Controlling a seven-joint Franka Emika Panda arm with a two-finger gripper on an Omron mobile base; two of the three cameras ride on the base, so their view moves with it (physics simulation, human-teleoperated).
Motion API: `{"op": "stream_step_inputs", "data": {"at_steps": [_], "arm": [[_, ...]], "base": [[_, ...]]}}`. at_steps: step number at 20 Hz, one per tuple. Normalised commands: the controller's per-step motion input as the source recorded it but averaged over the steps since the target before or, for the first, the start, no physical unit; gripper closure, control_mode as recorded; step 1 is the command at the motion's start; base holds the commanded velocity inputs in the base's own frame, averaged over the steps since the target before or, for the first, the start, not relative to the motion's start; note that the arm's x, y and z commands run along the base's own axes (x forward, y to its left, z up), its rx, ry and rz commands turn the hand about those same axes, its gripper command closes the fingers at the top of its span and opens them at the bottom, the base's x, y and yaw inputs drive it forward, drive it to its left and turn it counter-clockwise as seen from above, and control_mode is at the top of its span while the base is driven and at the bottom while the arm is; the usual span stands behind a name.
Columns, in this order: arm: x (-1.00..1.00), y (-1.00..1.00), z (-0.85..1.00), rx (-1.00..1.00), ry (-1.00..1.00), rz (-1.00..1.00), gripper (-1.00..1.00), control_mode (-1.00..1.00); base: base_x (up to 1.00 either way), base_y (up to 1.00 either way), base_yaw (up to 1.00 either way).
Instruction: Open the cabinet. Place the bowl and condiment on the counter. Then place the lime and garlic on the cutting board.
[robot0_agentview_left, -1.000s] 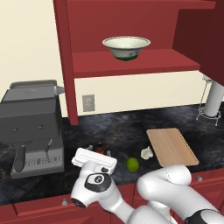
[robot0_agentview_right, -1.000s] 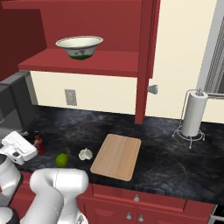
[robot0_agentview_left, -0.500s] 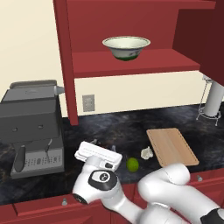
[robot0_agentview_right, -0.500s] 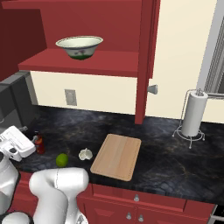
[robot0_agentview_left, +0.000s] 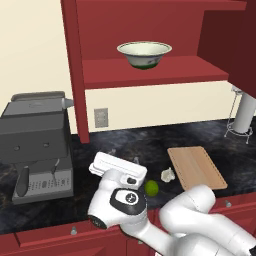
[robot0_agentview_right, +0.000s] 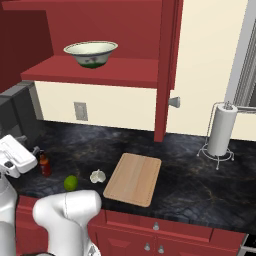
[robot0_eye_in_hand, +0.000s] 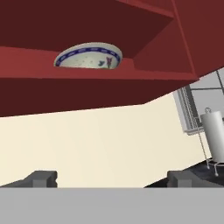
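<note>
Cabinet (robot0_agentview_left: 150, 30) open, bowl (robot0_agentview_left: 144, 53) on its shelf. Sauce bottle (robot0_agentview_right: 45, 164), lime (robot0_agentview_right: 70, 182), garlic (robot0_agentview_right: 98, 176) on tabletop (robot0_agentview_right: 200, 180) left of cutting board (robot0_agentview_right: 134, 178). Pincer (robot0_eye_in_hand: 111, 178) wide, holding nothing, low near bottle.

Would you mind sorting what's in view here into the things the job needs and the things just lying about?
Job:
cabinet, open
bowl on its shelf
condiment on the counter
lime
garlic
cutting board
gripper, open

Lying about:
coffee machine
paper towel holder
wall socket
</note>
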Motion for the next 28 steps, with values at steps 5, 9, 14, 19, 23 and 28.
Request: {"op": "stream_step_inputs", "data": {"at_steps": [5, 9, 14, 19, 23, 28], "arm": [[-0.29, -0.16, 0.58, 0.06, 0.00, 0.00, -1.00, -1.00], [-0.26, -0.20, 0.60, 0.10, 0.00, 0.00, -1.00, -1.00], [-0.24, -0.26, 0.58, 0.12, 0.00, 0.00, -1.00, -1.00], [-0.12, -0.38, 0.26, 0.18, 0.00, 0.00, -1.00, -1.00], [-0.11, -0.51, 0.03, 0.29, 0.00, 0.00, -1.00, -1.00], [-0.04, -0.18, 0.31, 0.28, 0.00, 0.00, -1.00, -1.00]], "base": [[0.00, 0.00, 0.00], [0.00, 0.00, 0.00], [0.00, 0.00, 0.00], [0.00, 0.00, 0.00], [0.00, 0.00, 0.00], [0.00, 0.00, 0.00]]}}
